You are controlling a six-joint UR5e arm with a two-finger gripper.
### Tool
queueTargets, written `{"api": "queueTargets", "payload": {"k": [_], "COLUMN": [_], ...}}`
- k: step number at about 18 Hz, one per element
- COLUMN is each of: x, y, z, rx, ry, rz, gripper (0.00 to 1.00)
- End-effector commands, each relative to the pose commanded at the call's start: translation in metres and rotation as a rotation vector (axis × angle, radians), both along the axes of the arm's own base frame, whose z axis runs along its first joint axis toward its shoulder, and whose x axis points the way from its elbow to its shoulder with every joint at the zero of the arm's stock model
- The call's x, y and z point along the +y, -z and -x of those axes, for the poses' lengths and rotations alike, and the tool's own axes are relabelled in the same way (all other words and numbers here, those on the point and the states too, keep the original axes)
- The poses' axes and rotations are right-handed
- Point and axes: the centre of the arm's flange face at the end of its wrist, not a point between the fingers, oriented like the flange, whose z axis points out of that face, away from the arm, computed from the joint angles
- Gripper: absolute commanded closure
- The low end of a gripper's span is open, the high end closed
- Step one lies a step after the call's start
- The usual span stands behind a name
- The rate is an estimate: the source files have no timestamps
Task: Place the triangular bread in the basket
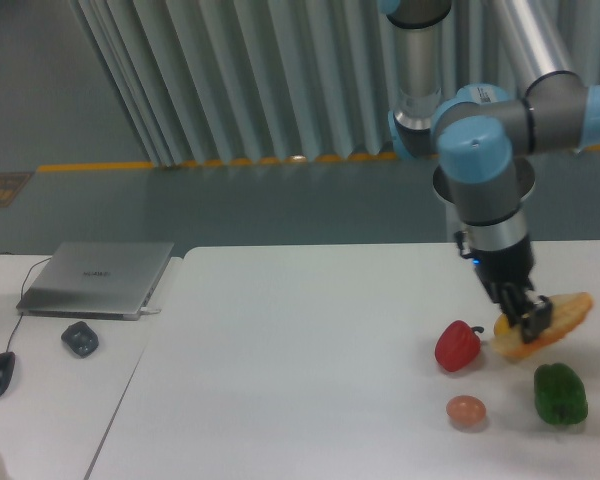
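Triangular bread (552, 322) is held above the table's (300, 380) right edge, tilted (long axis rising rightward), with the gripper (527, 318) clamped across its left half; no basket is visible.

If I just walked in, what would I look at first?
Probably the big grey and blue robot arm reaching down at the right, its gripper pinching the triangular bread well above the white table. Next, the bright food nearby: a red pepper, a green pepper and a small brown egg.
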Motion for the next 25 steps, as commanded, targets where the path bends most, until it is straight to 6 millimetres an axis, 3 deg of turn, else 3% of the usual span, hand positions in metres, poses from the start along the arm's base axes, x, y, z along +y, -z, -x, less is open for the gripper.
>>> {"api": "queueTargets", "payload": {"k": [6, 10, 13, 20, 25], "x": [-0.04, -0.052, -0.049, -0.064, -0.063], "y": [0.002, 0.014, 0.024, 0.038, 0.045], "z": [0.064, 0.099, 0.112, 0.15, 0.162], "rx": [0.055, 0.124, 0.147, 0.146, 0.151], "ry": [-0.116, -0.166, -0.175, -0.217, -0.199], "rz": [-0.021, -0.05, -0.065, -0.061, -0.052], "gripper": [0.69, 0.69, 0.69, 0.69, 0.69]}}
